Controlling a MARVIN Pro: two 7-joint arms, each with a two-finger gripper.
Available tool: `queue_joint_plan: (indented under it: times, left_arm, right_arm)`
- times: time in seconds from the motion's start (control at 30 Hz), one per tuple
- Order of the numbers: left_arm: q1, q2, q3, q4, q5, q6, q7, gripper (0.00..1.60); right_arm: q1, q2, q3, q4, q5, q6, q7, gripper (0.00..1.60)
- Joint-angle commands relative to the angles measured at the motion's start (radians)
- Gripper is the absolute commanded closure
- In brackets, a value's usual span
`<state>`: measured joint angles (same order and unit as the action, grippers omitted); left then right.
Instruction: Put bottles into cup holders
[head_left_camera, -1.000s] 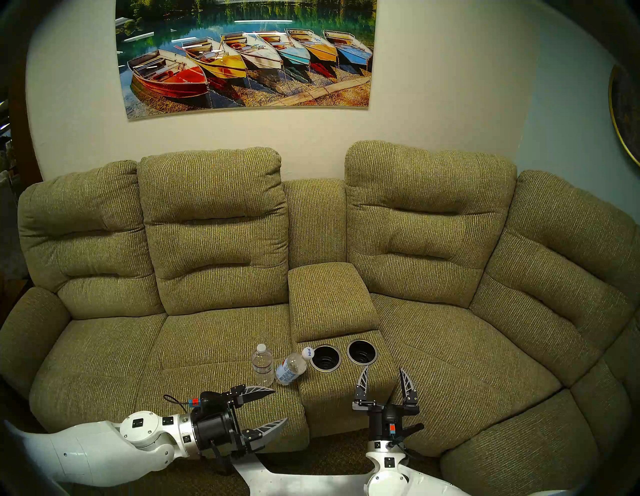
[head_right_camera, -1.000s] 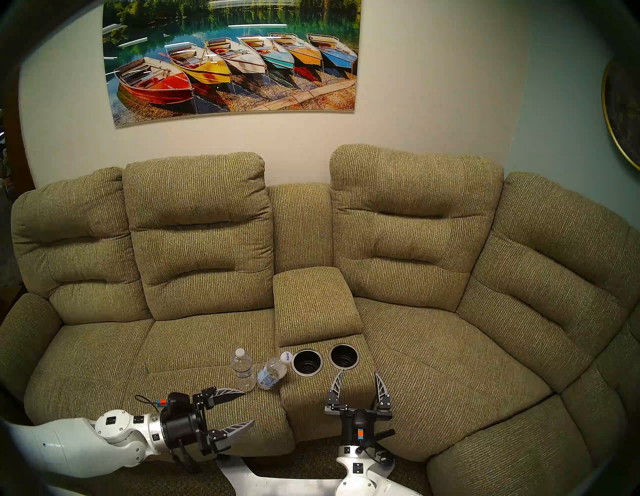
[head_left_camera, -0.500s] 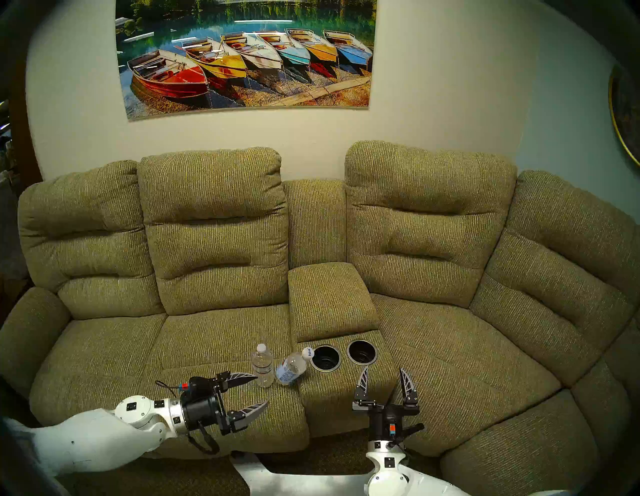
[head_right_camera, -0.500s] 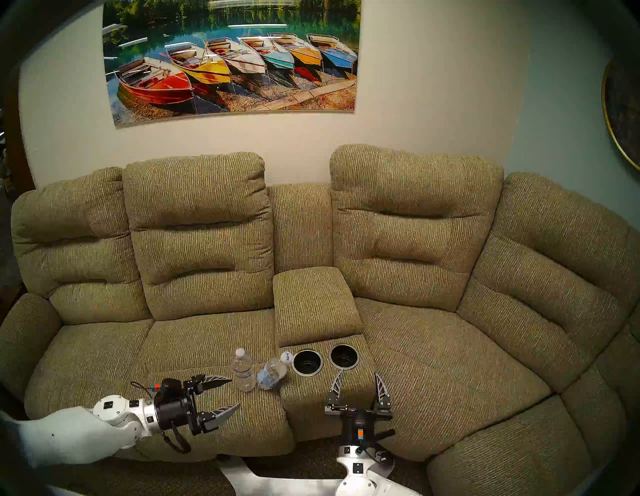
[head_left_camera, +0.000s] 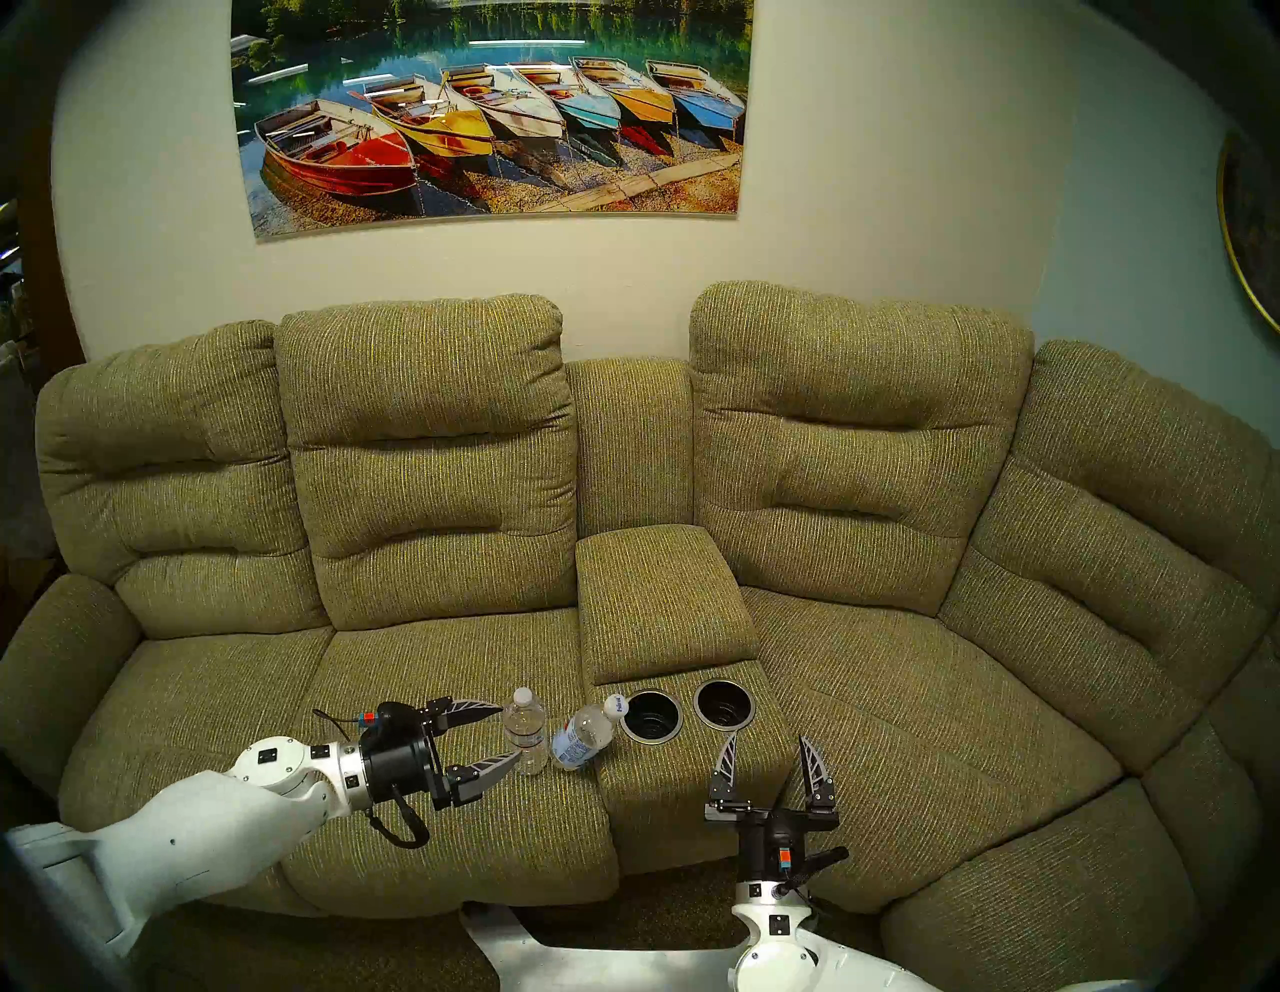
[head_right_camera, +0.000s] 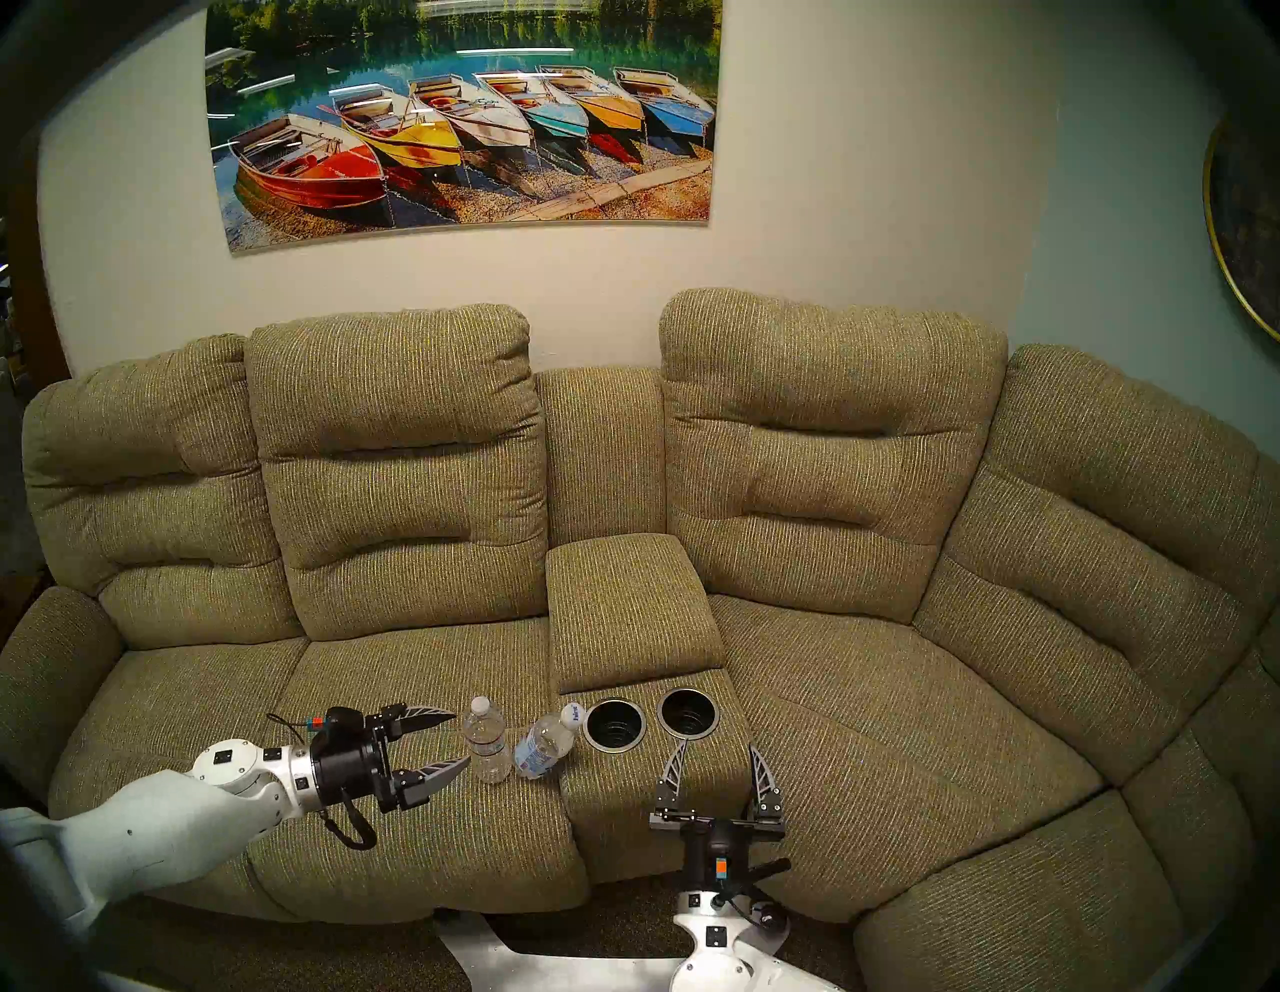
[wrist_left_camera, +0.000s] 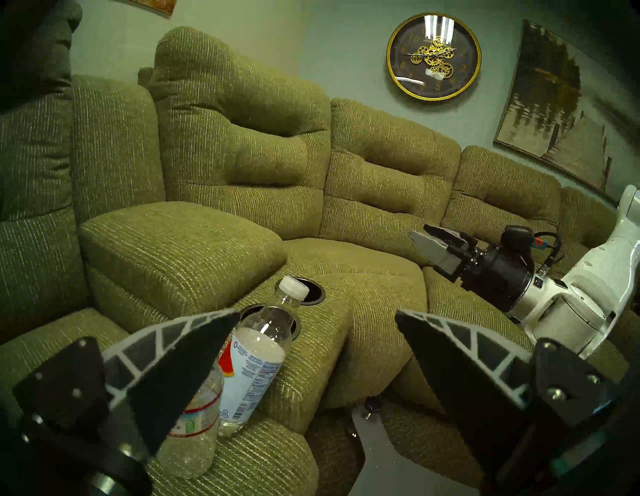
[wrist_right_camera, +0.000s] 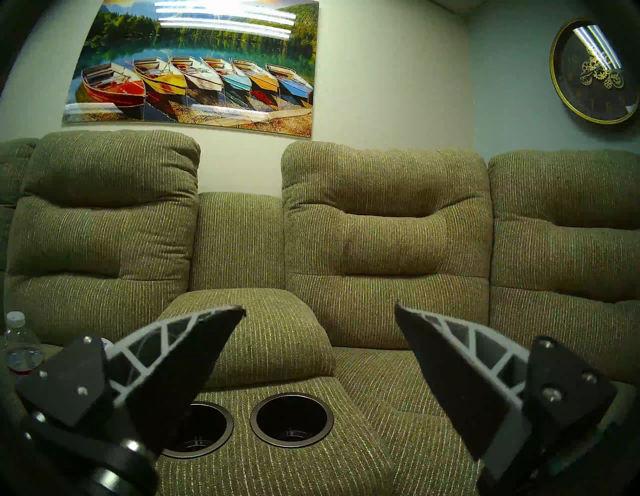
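Note:
Two clear bottles with white caps stand on the sofa seat left of the console. The pale-label bottle is upright. The blue-printed-label bottle leans right, its cap at the left cup holder. The right cup holder is beside it; both hold nothing. My left gripper is open, its tips just left of the upright bottle. In the left wrist view that bottle sits partly behind one finger, with the leaning bottle beyond. My right gripper is open and empty, in front of the holders.
The padded console armrest rises just behind the cup holders. Sofa backrests stand farther back. The console front drops to the floor between my arms. The seat cushion lies right of the console.
My left arm has moved forward and slightly down over the seat, bringing its open gripper up to the upright bottle. The bottles and the right arm have not moved.

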<state>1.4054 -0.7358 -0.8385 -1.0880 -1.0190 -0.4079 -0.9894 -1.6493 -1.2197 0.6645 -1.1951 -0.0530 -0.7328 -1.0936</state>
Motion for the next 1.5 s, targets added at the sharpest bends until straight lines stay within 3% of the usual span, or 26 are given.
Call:
queue_joint_plan:
  times: [0.0,0.33,0.4,0.63,0.77,1.27,1.47]
  left_arm:
    - [-0.081,-0.062,-0.009,0.078,-0.016,0.001,-0.073,0.00]
    - [-0.229,-0.192,0.008,0.287,0.039,0.054,-0.071,0.00]
    - [-0.224,-0.205,-0.015,0.288,0.041,0.063,-0.069,0.00]
    - [-0.285,-0.273,-0.033,0.386,0.054,0.144,-0.060,0.00]
    - [-0.349,-0.319,-0.011,0.488,0.072,0.179,-0.050,0.00]
    - [-0.435,-0.433,0.028,0.724,0.121,0.215,-0.093,0.00]
    - [-0.456,-0.472,0.046,0.802,0.145,0.216,-0.056,0.00]
  right_arm:
    - [0.000,-0.002,0.003,-0.008,0.000,0.000,-0.006,0.00]
    - [0.000,-0.003,0.002,-0.007,0.000,-0.001,-0.004,0.00]
    - [0.000,-0.003,0.002,-0.006,0.000,-0.001,-0.004,0.00]
    - [0.001,-0.003,0.002,-0.005,0.001,-0.002,-0.003,0.00]
    - [0.001,-0.003,0.002,-0.005,0.001,-0.002,-0.003,0.00]
    - [0.000,-0.003,0.003,-0.005,0.000,-0.002,-0.003,0.00]
    - [0.001,-0.004,0.002,-0.004,0.000,-0.002,-0.003,0.00]
